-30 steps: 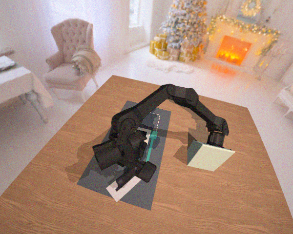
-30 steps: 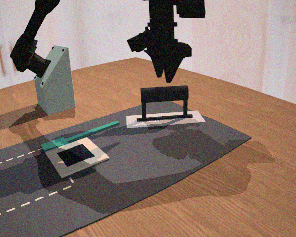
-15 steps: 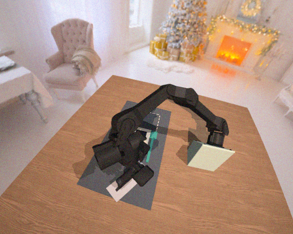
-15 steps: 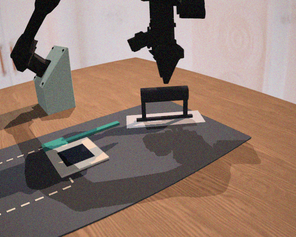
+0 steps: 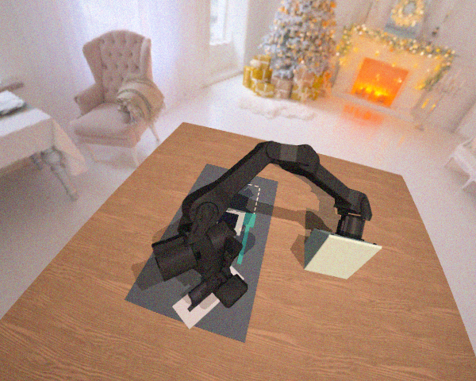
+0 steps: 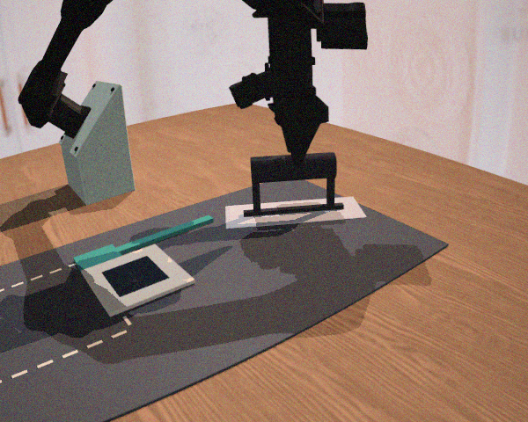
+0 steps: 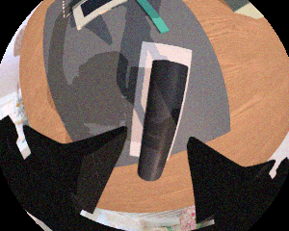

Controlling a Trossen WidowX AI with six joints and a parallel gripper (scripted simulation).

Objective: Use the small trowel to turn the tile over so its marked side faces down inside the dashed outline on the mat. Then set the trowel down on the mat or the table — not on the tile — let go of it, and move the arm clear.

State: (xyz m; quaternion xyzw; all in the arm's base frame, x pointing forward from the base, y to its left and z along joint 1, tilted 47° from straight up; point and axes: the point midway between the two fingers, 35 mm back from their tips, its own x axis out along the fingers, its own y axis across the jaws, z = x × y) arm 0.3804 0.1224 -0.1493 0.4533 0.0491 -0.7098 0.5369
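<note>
surface: wooden table (image 5: pixel 353 311) carrying a long dark grey mat (image 6: pixel 264 290) printed with a white dashed outline (image 6: pixel 41 363). room: pale and blurred, with a tufted armchair (image 5: pixel 115 94), a lit fireplace (image 5: pixel 378 81), a decorated tree (image 5: pixel 301 40) ringed by wrapped gifts, and a cloth-covered side table (image 5: pixel 17 131). a pale green wedge-shaped base (image 6: pixel 98 145) stands on the wood beside the mat, bearing the black arm (image 5: pixel 295 157). small trowel (image 6: pixel 294 191): at the mat's near end, a white rectangular blade lying flat on the mat, a thin black bar on it, two black posts rising to a thick black cylindrical handle; handle and blade share one long axis, running roughly along the mat's length in the exterior view. gripper (image 6: pixel 299 152): directly above the handle's middle, fingers about half open and pointing down, straddling the handle in the wrist view, holding nothing. tile (image 6: pixel 136 279): pale square with a dark square mark facing up, lying partly over the dashed outline's corner. a teal strip (image 6: pixel 141 243) lies along the tile's far edge, extending toward the trowel.
</note>
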